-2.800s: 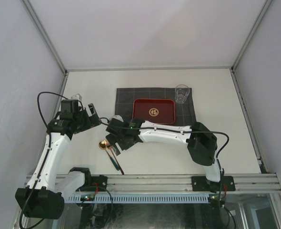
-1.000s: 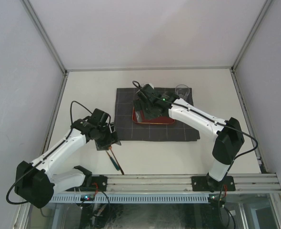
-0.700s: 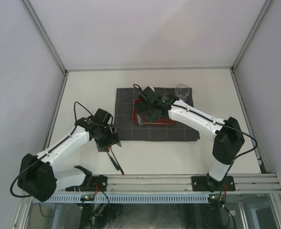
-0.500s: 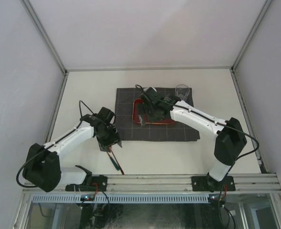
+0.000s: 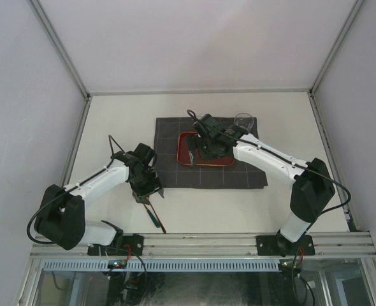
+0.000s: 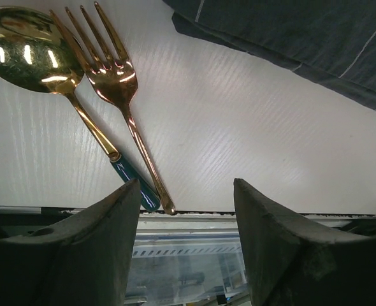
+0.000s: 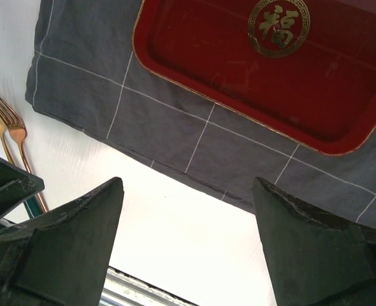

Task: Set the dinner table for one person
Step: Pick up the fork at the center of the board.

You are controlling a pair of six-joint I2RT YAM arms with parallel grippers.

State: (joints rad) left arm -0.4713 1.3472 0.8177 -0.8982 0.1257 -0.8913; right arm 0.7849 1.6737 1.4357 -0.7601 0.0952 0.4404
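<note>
The off-white dinner table [image 5: 290, 191] carries a dark grey checked cloth [image 5: 207, 172] with a red tray [image 5: 221, 156] on it. A gold spoon [image 6: 28, 48] and a gold fork [image 6: 111, 70] lie side by side on the bare table just off the cloth's near left corner; their handles show in the top view [image 5: 153, 214]. My left gripper [image 5: 144, 189] hovers over them, open and empty [image 6: 187, 185]. My right gripper [image 5: 204, 148] hangs above the tray's left part, open and empty [image 7: 187, 182]. The tray [image 7: 271, 70] is empty.
A clear glass [image 5: 243, 122] stands on the cloth's far right corner. An aluminium rail [image 5: 239, 242] runs along the table's near edge, just past the cutlery handles. Grey walls close in both sides and the back.
My right arm has swung from the cutlery up to above the red tray. My left arm has come from the left side to above the spoon and fork. Both stay open.
</note>
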